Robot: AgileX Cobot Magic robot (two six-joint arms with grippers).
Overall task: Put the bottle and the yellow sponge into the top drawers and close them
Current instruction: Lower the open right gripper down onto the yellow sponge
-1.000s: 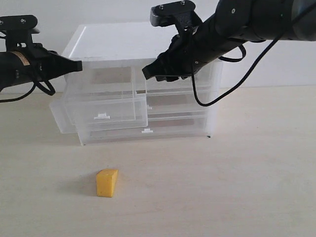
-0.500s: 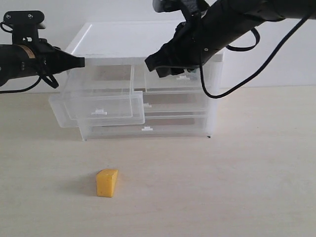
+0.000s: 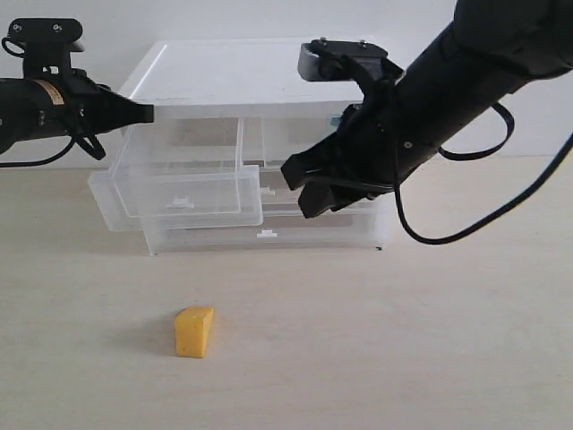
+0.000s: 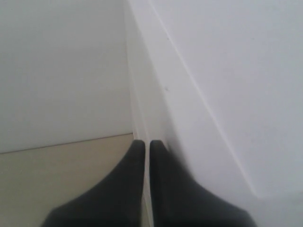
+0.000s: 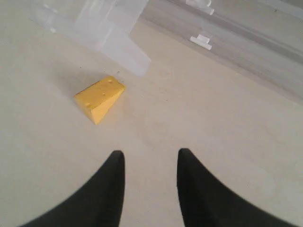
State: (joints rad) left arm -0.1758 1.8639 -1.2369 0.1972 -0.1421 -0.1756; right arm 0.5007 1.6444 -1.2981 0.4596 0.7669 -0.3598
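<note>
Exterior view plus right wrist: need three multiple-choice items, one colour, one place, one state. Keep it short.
1. The top of the cabinet is:
A black
B white
C yellow

2. The yellow sponge lies:
A on top of the cabinet
B on the table, in front of the cabinet
C behind the cabinet

3. The right gripper is:
A shut on the sponge
B shut, empty
C open, empty

Answers:
1 B: the exterior view shows a plain white top panel.
2 B: the sponge sits on bare table, apart from the cabinet's front.
3 C: the right wrist view shows bare table in the gap between the fingers, with the sponge lying ahead of them, untouched.
</note>
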